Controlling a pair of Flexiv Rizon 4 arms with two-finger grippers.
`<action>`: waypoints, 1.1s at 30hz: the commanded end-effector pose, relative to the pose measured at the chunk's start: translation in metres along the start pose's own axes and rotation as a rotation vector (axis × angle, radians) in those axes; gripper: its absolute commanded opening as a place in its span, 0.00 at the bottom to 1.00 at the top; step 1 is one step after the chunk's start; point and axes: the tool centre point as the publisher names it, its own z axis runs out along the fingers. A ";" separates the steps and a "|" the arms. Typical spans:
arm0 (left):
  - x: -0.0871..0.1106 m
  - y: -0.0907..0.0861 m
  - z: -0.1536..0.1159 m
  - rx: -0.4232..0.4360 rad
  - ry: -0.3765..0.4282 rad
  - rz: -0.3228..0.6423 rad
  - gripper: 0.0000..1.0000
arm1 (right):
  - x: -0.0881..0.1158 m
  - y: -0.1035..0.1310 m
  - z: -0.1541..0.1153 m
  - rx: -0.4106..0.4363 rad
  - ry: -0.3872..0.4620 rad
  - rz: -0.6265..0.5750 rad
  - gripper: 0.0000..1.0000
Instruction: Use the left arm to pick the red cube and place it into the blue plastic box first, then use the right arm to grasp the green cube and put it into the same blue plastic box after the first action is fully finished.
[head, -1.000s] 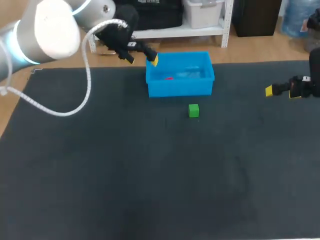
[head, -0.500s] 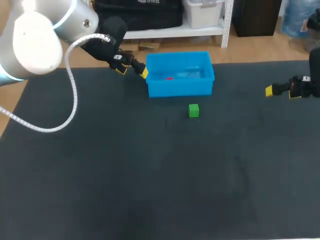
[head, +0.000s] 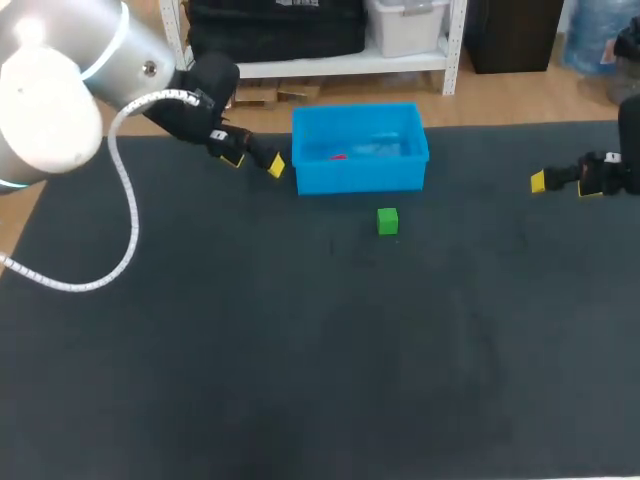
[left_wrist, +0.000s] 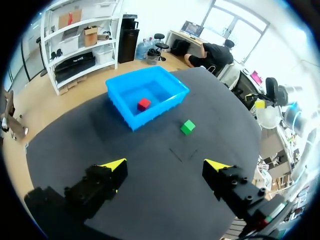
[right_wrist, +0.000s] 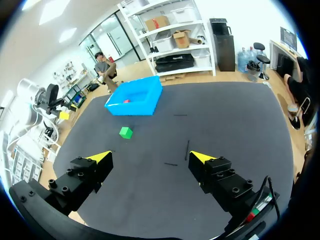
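Observation:
The red cube (head: 338, 156) (left_wrist: 144, 104) (right_wrist: 126, 101) lies inside the blue plastic box (head: 360, 172) (left_wrist: 131, 94) (right_wrist: 145, 93) at the table's far middle. In front of the box sits the green cube (head: 387, 221) (left_wrist: 187, 126) (right_wrist: 125, 132) on the dark mat. My left gripper (head: 254, 163) (left_wrist: 166, 165) hangs open just left of the box, empty. At the right edge, well away from both cubes, my right gripper (head: 560, 181) (right_wrist: 149, 156) stands open and empty.
A dark mat (head: 300, 350) covers the whole table. My left arm and its white cable (head: 125, 240) loop over the table's far left corner. Short dark marks (right_wrist: 187, 149) lie on the mat ahead of my right gripper.
My left gripper has drawn back from above the box's left rim, moving left and down to beside the box. The right arm and both cubes have kept still.

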 end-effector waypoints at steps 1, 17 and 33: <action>0.009 0.000 -0.001 0.003 -0.038 -0.001 1.00 | 0.000 0.000 0.000 0.001 0.000 -0.001 1.00; 0.012 -0.002 -0.001 -0.002 -0.032 -0.003 1.00 | 0.000 0.000 0.000 0.001 0.000 -0.001 1.00; 0.012 -0.002 -0.001 -0.002 -0.032 -0.003 1.00 | 0.000 0.000 0.000 0.001 0.000 -0.001 1.00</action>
